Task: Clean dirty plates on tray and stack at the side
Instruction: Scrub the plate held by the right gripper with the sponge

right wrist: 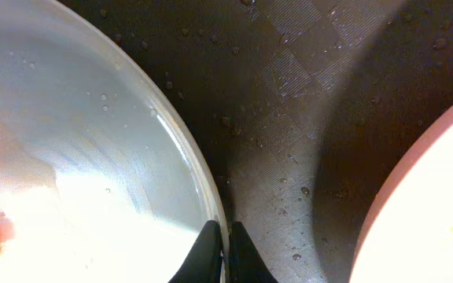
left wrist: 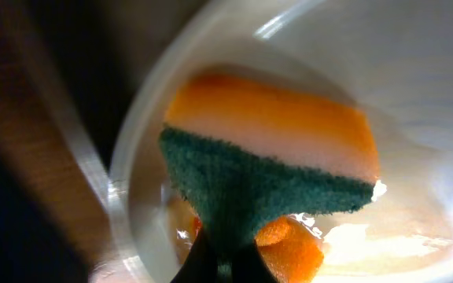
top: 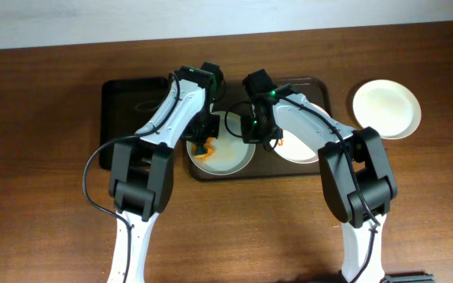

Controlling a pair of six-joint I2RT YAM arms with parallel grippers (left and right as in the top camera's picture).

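Left gripper [left wrist: 225,261] clamps sponge [left wrist: 274,157]; right gripper [right wrist: 228,250] pinches plate [right wrist: 116,181] rim. Risk: hard scrubbing pulls rim free, plate skids.

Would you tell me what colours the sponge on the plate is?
The sponge is orange with a dark green scouring layer, clearest in the left wrist view.

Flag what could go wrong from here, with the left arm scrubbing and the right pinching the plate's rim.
1. The right gripper pinches only the thin, wet rim of the dirty plate; scrubbing force could pull it free.
2. The tray is beaded with water, so a freed plate might slide into the neighbouring plate.
3. The left gripper holds the sponge by a narrow edge; it may twist out.
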